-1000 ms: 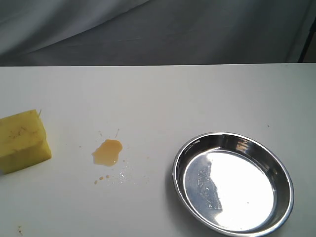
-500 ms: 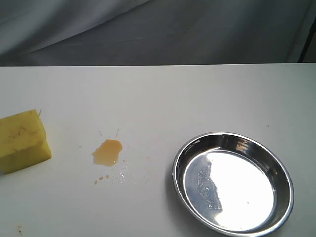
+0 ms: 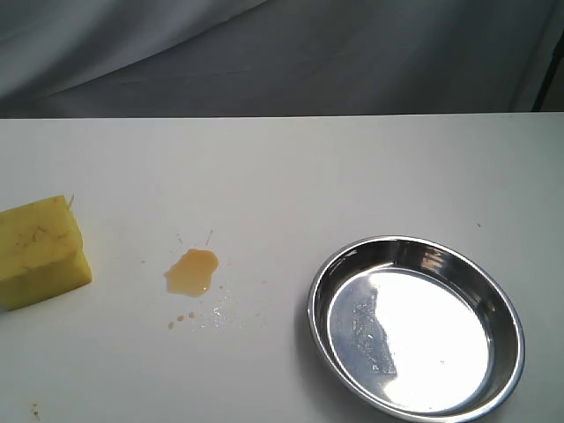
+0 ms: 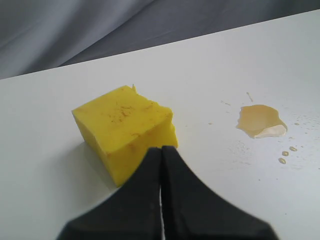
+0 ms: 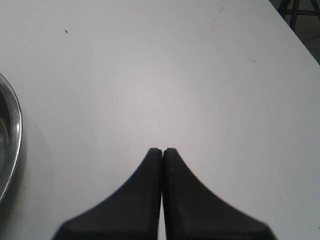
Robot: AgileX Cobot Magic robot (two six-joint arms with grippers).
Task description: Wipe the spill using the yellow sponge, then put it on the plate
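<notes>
Step in hand, by my read: approach to the yellow sponge (image 3: 40, 251); nothing wiped yet. It sits on the desk (image 3: 308, 167) at approx 9 o'clock from the spill (image 3: 192, 271), apart from it. The spill is intact w/ droplets round it. At approx 4 o'clock from the spill lies the plate (image 3: 311, 304), nothing in it. The left hand (image 4: 161, 150) is clenched, holds nothing, and points at the sponge's near corner; not touching it. The right hand (image 5: 162, 151) is clenched too, over bare desk beside the plate's rim. Next move needs the left hand to release wide enough for the block, straddle it, then clamp.
</notes>
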